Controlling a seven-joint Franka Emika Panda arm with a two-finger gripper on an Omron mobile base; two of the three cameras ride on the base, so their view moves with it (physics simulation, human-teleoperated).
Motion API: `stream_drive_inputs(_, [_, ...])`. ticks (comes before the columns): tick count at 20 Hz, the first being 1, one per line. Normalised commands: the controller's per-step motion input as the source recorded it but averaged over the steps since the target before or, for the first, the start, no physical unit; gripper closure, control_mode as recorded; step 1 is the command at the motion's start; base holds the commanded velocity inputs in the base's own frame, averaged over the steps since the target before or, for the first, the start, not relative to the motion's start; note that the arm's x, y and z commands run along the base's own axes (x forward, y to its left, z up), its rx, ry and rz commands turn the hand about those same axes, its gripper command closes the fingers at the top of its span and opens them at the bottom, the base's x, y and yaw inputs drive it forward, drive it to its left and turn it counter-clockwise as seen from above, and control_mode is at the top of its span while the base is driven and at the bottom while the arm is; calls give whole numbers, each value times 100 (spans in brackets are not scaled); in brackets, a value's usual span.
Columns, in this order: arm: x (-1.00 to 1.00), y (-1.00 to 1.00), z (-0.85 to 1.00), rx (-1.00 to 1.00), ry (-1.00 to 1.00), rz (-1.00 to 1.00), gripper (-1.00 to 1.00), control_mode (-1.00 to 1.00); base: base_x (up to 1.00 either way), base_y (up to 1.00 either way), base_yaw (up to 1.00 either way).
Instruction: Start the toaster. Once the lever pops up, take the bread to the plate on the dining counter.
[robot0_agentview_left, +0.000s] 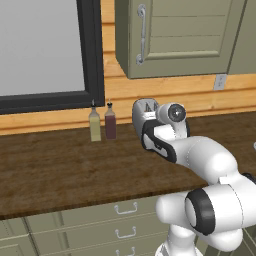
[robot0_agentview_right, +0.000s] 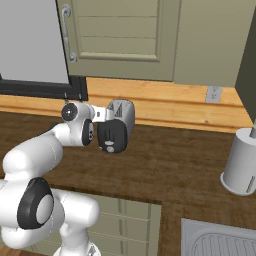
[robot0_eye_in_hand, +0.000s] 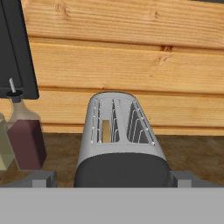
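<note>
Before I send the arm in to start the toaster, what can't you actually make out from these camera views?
- Lever: the grey tab on the toaster's black end panel is too small to place in the right base view; the hand view's bottom edge cuts the panel off.
- Bread: just a brown sliver in one slot, hand view; the slot walls hide the rest.
- Toaster, left base view: the arm covers most of it.

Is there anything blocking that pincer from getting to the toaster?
Nothing visible does. In the hand view the toaster sits straight ahead of the open pincer, its black end panel facing the camera, with no object between. The two bottles stand off to one side by the wall, clear of the path.
</note>
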Motion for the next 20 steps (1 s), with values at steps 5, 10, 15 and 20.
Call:
stream_drive_inputs(5, [0, 0, 0, 0, 0, 0, -100, -100, 0, 0, 0])
stream_drive_inputs(10, [0, 0, 0, 0, 0, 0, -100, -100, 0, 0, 0])
stream_drive_inputs(15, [0, 0, 0, 0, 0, 0, -100, -100, 0, 0, 0])
stream_drive_inputs(20, [0, 0, 0, 0, 0, 0, -100, -100, 0, 0, 0])
